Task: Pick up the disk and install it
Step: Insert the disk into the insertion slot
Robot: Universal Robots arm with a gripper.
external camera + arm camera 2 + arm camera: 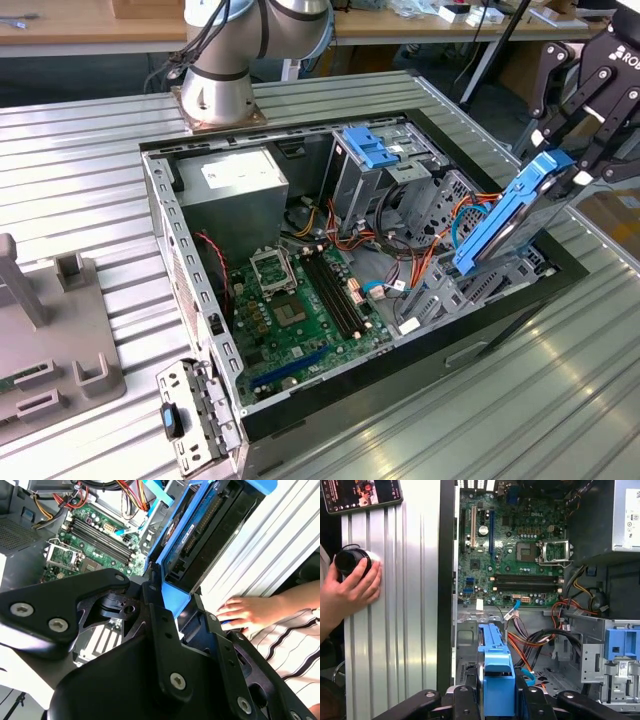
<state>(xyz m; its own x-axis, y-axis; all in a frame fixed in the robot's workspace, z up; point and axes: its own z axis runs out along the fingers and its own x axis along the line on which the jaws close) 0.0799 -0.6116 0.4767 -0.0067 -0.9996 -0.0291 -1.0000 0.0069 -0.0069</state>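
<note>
The disk is a dark grey drive in a bright blue carrier. It hangs tilted, its lower end dipping into the open computer case at the exterior view's right end. My gripper is shut on the disk's upper end. In both wrist views the black fingers clamp the blue carrier: the disk runs away from the gripper in the second wrist view, and the disk shows edge-on in the gripper above a grey metal bay in the first wrist view.
Inside the case lie a green motherboard, a power supply, orange and red cables and a metal cage topped by a blue clip. The arm's base stands behind. A person's hand rests on a black knob beside the case.
</note>
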